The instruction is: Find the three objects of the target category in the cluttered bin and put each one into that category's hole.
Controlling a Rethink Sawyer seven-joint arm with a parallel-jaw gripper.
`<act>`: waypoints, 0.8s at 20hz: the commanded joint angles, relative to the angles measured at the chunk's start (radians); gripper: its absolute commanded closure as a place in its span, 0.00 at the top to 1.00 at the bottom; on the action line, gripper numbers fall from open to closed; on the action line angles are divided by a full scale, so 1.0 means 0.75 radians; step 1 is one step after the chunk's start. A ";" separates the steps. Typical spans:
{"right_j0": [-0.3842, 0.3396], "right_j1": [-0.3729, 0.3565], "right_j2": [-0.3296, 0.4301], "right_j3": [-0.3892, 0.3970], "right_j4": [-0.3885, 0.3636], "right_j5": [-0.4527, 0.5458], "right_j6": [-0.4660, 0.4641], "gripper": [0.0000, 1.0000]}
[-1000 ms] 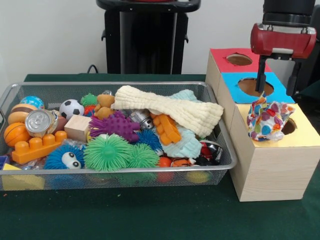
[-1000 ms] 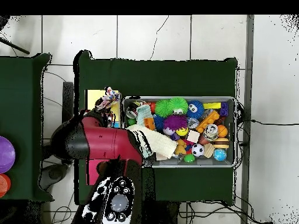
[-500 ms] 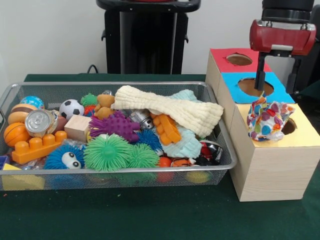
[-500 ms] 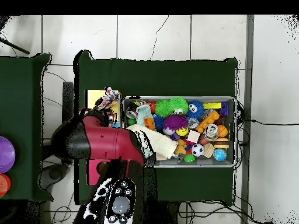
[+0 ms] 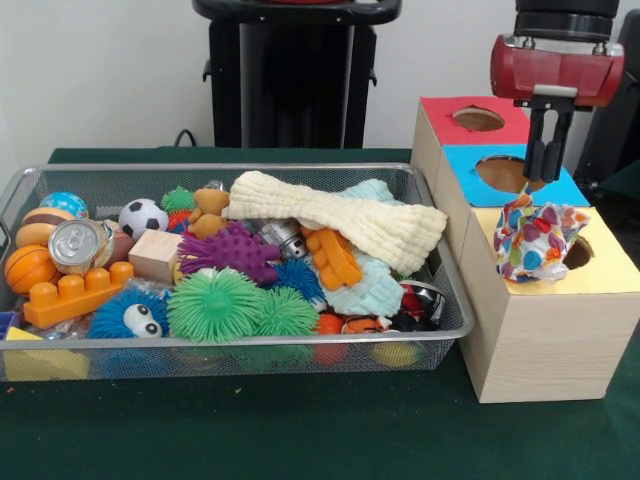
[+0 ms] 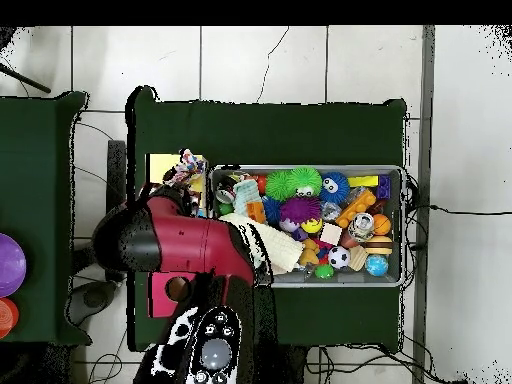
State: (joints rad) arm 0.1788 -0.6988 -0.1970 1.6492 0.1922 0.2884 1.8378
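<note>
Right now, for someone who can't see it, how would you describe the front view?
A red robot gripper, fingers shut and empty, hangs above a colourful patterned cloth bunched at the hole of a yellow-topped wooden box. Beside it, a wire mesh bin brims with toys under a cream knitted cloth.

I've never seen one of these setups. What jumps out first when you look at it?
The wire bin, heaped with bright toys, with a cream cloth draped over the pile. To its right in the front view stands a wooden box topped with red, blue and yellow panels, each with a hole; a colourful patterned cloth sits bunched at the yellow one. The red gripper hangs just above it, fingers together.
</note>
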 commanded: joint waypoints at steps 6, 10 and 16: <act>-0.065 0.002 0.074 0.069 0.032 0.166 0.204 0.00; -0.181 0.005 0.158 0.071 0.001 0.151 0.089 0.00; -0.288 0.006 0.223 0.030 -0.056 0.210 -0.013 0.00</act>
State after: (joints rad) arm 0.0360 -0.7059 -0.1355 1.6488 0.1913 0.2943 1.8378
